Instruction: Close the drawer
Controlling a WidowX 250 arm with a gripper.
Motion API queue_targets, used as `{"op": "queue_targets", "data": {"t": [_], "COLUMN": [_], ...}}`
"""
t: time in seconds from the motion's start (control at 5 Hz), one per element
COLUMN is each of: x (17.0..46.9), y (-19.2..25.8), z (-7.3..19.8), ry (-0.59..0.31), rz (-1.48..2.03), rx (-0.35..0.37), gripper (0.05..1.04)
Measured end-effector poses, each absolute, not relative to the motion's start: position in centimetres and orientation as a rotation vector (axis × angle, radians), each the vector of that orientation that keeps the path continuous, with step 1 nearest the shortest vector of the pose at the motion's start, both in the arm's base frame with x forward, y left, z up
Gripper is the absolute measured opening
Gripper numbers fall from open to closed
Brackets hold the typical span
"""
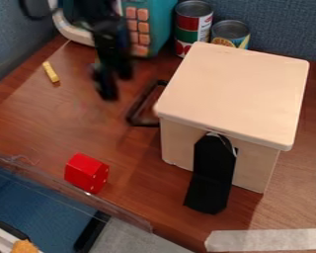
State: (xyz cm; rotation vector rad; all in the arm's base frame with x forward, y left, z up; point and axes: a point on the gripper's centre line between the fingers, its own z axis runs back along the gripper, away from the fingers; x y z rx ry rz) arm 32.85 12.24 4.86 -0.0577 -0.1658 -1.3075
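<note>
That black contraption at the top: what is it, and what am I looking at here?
It is a robot arm with a two-finger gripper. It hangs over a wooden table, fingers apart, with nothing visible between them. A fixed camera looks down at a slant. At the right stands a pale box with a black piece at its front. Two cans stand behind it. A red block lies near the table's front edge, and a small yellow piece farther back.
</note>
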Motion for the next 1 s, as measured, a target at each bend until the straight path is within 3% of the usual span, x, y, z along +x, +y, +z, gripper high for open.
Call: {"op": "queue_targets", "data": {"t": [0.2, 0.4, 0.8, 1.0], "x": [31.4, 29.0, 24.3, 22.8], "y": [17.2, 17.7, 16.0, 15.8], "z": [6.7, 8.8, 11.9, 13.2], "ry": [-0.162, -0.184, -0.117, -0.071], "rz": [-1.05, -0.819, -0.396, -0.358], "rx": [0.071, 0.153, 0.143, 0.062], "gripper": [1.001, 1.0, 1.0, 1.0]}}
